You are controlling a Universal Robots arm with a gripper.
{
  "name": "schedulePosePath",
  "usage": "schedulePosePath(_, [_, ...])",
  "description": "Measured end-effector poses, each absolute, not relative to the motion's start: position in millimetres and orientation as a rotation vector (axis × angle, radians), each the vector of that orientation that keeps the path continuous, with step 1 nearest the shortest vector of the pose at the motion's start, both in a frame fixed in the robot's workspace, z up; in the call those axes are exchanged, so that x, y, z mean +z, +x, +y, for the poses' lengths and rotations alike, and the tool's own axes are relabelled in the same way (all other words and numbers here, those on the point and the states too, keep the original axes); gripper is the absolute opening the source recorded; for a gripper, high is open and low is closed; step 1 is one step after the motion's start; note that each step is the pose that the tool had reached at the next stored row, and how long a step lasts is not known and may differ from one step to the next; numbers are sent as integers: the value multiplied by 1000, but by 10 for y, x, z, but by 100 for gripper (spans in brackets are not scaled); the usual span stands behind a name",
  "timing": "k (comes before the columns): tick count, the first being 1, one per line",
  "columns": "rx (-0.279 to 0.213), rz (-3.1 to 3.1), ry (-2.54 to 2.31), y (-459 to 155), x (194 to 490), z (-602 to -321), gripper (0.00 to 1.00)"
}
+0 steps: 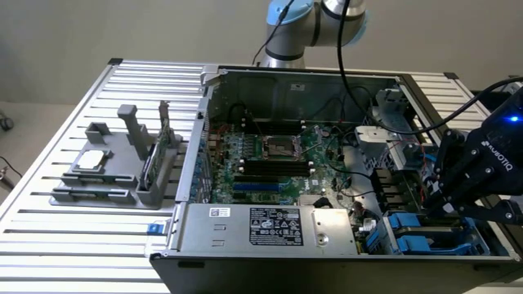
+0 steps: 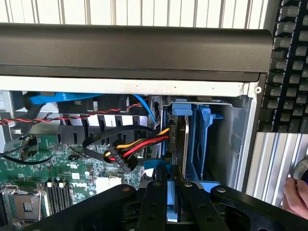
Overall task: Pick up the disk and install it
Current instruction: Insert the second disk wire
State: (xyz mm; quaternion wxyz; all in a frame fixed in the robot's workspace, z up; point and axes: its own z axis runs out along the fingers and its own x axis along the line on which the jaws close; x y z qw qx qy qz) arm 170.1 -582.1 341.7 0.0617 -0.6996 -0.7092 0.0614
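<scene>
Black gripper [image 2: 167, 202] fingers [image 2: 155, 204] fill the foreground of the wrist view, drawn in close on the blue-framed disk [image 2: 177, 159], which they pinch by its edge. The disk stands on edge between them, partway into the blue drive bay [image 2: 204, 139] at the corner of the open computer case [image 2: 144, 53]. Its label face is hidden; a thin metal edge and the blue carrier strip are all that can be made out, and the fingers cover its near end.

Just beside the disk, a bundle of red, yellow and black power wires [image 2: 137, 144] runs to a black plug [image 2: 120, 156] that hangs loose near the bay. Behind them sit a black slotted fan shroud [image 2: 82, 125], a twisted red-and-black lead [image 2: 48, 119] and the green motherboard [image 2: 38, 168], cut off by the frame edge. A black keyboard [image 2: 288, 62] lies outside the case, and part of a person's hand [image 2: 294, 199] shows at the frame corner.

In the exterior view the gripper [image 1: 445, 205] reaches down into the case [image 1: 270, 226] at the exterior view's right, its tips hidden among the blue bays [image 1: 417, 229], so the disk cannot be told apart there. On the slatted table [image 1: 49, 233], well apart to the exterior view's left, a grey holder [image 1: 114, 177] carries a small square silver chip [image 1: 92, 159] lying flat and a thin green memory stick [image 1: 149, 165] standing on edge in a slot.
</scene>
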Motion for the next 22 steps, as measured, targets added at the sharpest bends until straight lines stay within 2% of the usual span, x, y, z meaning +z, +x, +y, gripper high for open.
schedulePosePath(22, [160,-2148,-2118,1684,3416,-5849,16])
